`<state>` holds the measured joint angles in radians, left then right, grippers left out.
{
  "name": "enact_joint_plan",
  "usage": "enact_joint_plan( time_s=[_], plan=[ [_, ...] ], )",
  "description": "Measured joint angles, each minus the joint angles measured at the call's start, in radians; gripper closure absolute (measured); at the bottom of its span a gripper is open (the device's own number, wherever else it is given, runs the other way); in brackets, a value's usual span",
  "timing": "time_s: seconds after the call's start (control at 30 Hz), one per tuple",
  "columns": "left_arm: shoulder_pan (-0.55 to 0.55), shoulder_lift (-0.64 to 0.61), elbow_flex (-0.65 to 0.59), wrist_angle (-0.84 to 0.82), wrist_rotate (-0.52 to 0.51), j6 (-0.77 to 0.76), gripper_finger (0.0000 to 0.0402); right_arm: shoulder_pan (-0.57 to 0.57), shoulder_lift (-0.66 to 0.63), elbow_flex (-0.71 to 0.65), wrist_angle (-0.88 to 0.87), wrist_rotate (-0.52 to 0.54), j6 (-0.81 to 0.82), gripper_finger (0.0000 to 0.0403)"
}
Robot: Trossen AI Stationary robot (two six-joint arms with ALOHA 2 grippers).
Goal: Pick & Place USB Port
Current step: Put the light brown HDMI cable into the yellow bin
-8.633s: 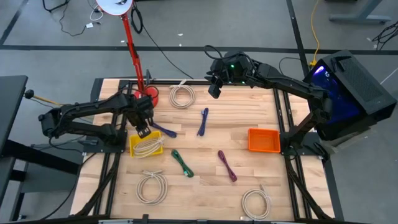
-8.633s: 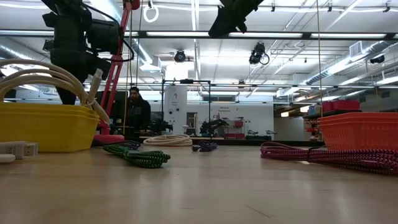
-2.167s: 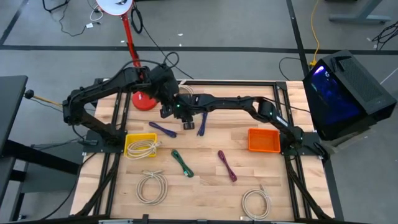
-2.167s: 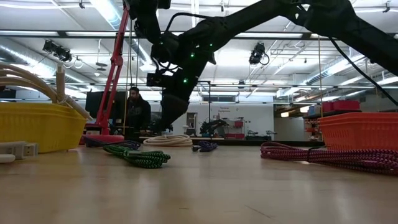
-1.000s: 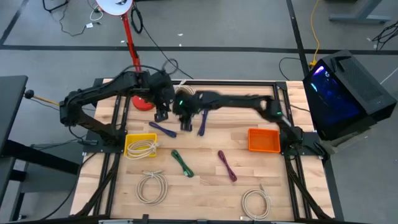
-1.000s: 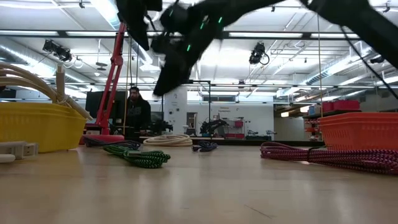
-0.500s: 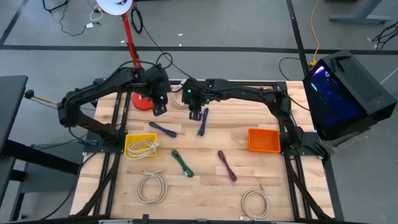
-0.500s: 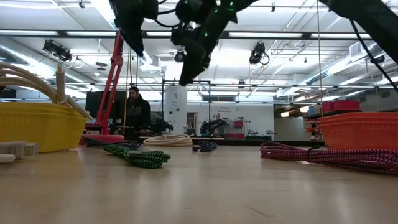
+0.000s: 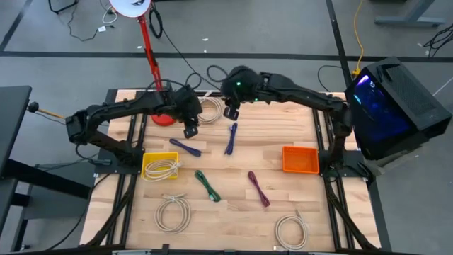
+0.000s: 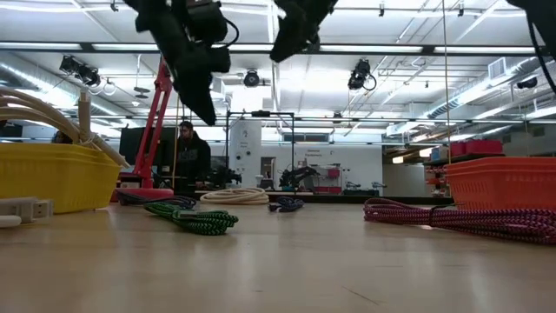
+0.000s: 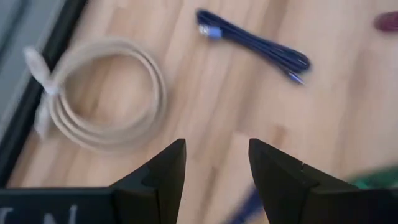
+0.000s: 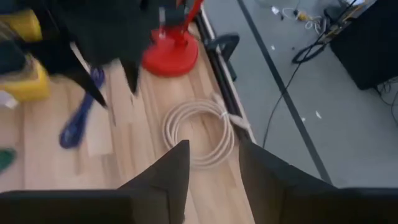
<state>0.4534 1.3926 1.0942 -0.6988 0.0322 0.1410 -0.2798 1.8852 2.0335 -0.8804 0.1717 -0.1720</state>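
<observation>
Your left gripper (image 9: 190,131) hangs above the worktop near its far edge, fingers parted with bare wood between them, holding and touching nothing. Just beyond it lies the cream coiled cable (image 9: 207,110), hard against the far edge beside the red lamp base (image 9: 163,115). Your right gripper (image 9: 231,112) hovers over the far edge next to that coil, jaws likewise apart and empty. The blue cable (image 9: 231,138) lies near the middle of the far half; a purple-blue cable (image 9: 185,147) sits beside the yellow bin (image 9: 164,166). The orange bin (image 9: 300,159) stands by the right edge.
</observation>
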Motion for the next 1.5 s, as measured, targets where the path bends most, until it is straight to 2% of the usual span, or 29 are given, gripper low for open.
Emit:
enact_joint_plan(
  time_s=[0.1,0.3,0.47,0.6,0.8,1.07,1.27,1.5],
  plan=[
    [0.003,0.007,-0.068,0.097,-0.033,0.028,0.022,0.002,-0.04,0.0,0.015,-0.008,0.019,0.0262],
    [0.016,0.112,-0.108,0.101,-0.039,0.025,0.022,0.037,-0.07,0.0,0.049,-0.052,0.047,0.0262],
    [0.016,0.225,-0.035,0.108,-0.048,0.039,0.022,0.073,-0.071,0.0,0.077,-0.059,0.052,0.0262],
    [0.028,0.297,0.056,0.103,-0.109,0.109,0.022,0.097,-0.071,0.0,0.08,-0.058,0.044,0.0262],
    [0.117,0.372,0.113,0.076,-0.036,0.133,0.022,0.118,-0.071,0.0,0.048,-0.057,0.06,0.0262],
    [0.185,0.389,0.118,0.096,0.109,0.142,0.022,0.145,-0.071,0.0,0.057,-0.007,0.03,0.0262],
    [0.172,0.409,0.118,0.114,0.099,0.167,0.022,0.143,-0.071,0.0,0.081,-0.006,0.021,0.0262],
    [0.17,0.494,0.118,0.101,0.121,0.148,0.022,0.144,-0.081,0.0,0.095,-0.006,0.017,0.0262]
  ],
)
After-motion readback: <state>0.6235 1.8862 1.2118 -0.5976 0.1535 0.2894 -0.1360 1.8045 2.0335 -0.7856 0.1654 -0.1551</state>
